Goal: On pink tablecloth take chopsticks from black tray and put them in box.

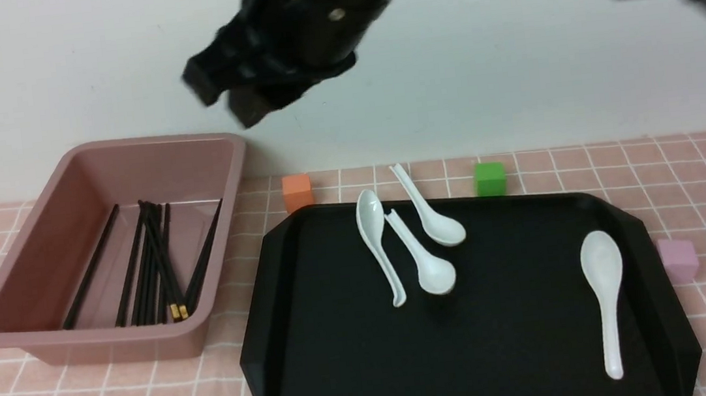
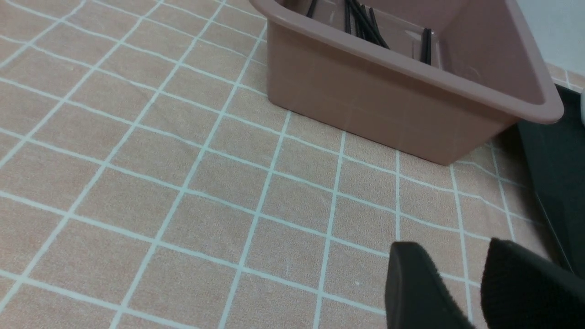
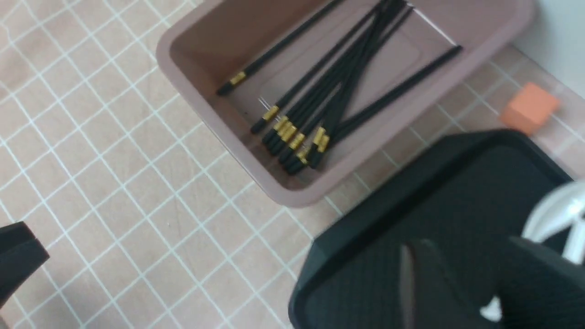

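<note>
Now chopsticks [image 1: 152, 271] below right claw [image 1: 218, 97].

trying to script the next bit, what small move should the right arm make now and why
Probably ease the right gripper back from above the tray's far edge, holding nothing new: the black chopsticks lie inside the box, and the black tray shows only white spoons.

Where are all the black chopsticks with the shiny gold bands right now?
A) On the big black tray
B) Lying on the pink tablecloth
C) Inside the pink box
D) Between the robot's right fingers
C: the chopsticks lie in a criss-crossed bunch on the floor of the pink box, gold bands near their ends, while the black tray shows only white spoons on it.
</note>
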Available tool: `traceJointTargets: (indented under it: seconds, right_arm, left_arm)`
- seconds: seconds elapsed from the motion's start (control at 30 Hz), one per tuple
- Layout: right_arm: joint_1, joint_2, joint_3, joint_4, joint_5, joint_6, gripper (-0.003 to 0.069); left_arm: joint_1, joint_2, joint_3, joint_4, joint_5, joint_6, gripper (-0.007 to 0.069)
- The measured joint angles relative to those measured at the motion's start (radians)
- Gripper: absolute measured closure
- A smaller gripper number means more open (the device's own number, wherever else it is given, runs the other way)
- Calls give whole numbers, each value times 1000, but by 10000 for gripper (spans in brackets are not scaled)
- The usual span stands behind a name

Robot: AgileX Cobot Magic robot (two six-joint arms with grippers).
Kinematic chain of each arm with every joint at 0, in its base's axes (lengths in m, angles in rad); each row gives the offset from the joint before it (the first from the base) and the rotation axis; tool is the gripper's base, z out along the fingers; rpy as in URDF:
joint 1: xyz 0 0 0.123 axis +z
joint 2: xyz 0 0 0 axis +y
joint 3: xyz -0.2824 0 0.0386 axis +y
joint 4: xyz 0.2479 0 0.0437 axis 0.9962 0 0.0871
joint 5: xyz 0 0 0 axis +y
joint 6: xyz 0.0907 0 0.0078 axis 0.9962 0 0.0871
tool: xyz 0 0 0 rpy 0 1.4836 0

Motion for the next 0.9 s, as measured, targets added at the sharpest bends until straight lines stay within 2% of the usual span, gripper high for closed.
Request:
traceJointTargets:
  seconds: [0.07, 0.2, 0.47, 0.67, 0.9]
  right_arm:
    - [0, -93, 97, -23, 2, 17, 564]
    - [0, -273, 281, -54, 10, 37, 670]
    - [0, -488, 406, -65, 13, 43, 674]
    - [0, -525, 407, -116, 13, 33, 673]
    - [0, -529, 408, -105, 13, 33, 673]
  left_arm:
    - [0, 0, 0, 0, 0, 0, 386]
    - [0, 0, 0, 0, 0, 0, 386]
    - [0, 0, 0, 0, 0, 0, 386]
    - [0, 0, 0, 0, 0, 0, 386]
    - [0, 0, 0, 0, 0, 0, 386]
